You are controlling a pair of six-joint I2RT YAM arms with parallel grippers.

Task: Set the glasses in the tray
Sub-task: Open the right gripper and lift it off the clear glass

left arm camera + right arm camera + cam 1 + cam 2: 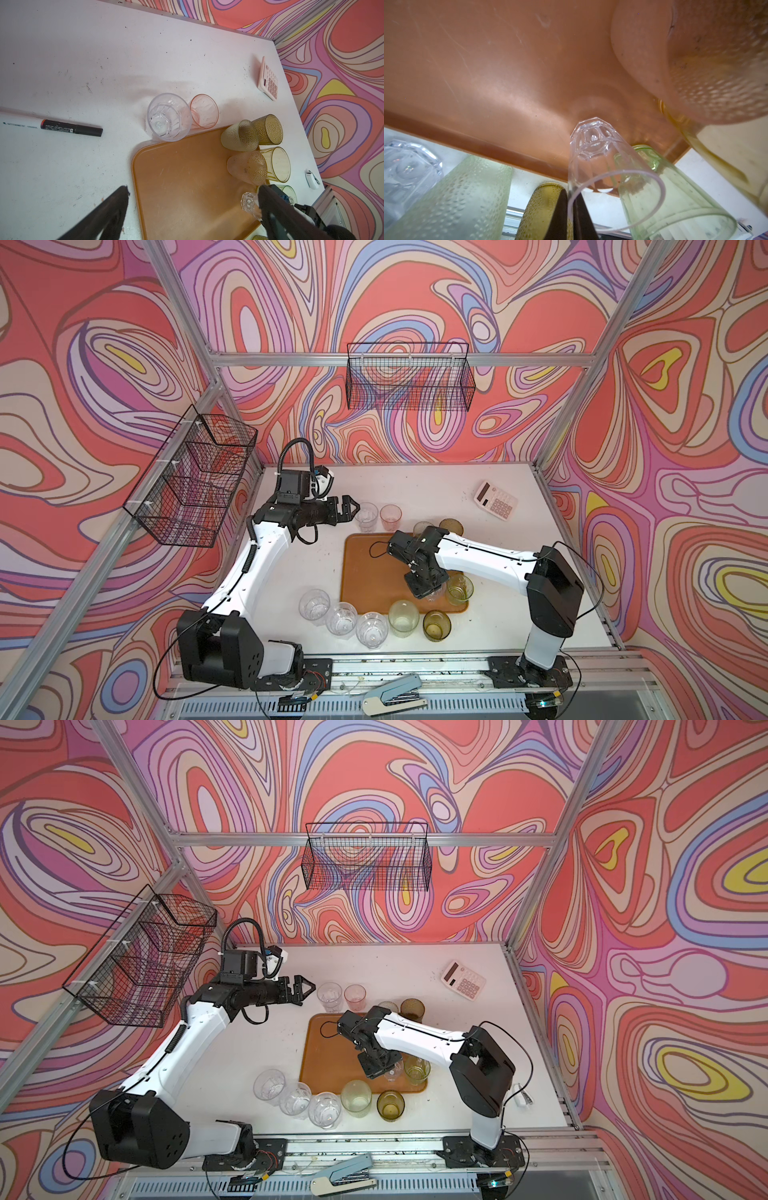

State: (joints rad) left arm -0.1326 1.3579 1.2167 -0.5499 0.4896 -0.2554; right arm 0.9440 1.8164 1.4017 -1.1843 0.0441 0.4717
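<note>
Over the near right corner of the flat orange-brown rectangular tray (370, 568), the right gripper (572, 209) pinches the rim of a small clear faceted tumbler (593, 145). Its long axis leans, thick many-sided base down toward the tray floor, open mouth up toward the gripper. The left gripper (355, 509) hangs spread wide and empty above the white table (415, 489).

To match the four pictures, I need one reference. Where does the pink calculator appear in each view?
In a top view: the calculator lies at the table's far right.
In a top view: the calculator, same place.
Left wrist: the calculator, by the wall.
Right wrist: absent.
Landmark: the tray, in all views.
</note>
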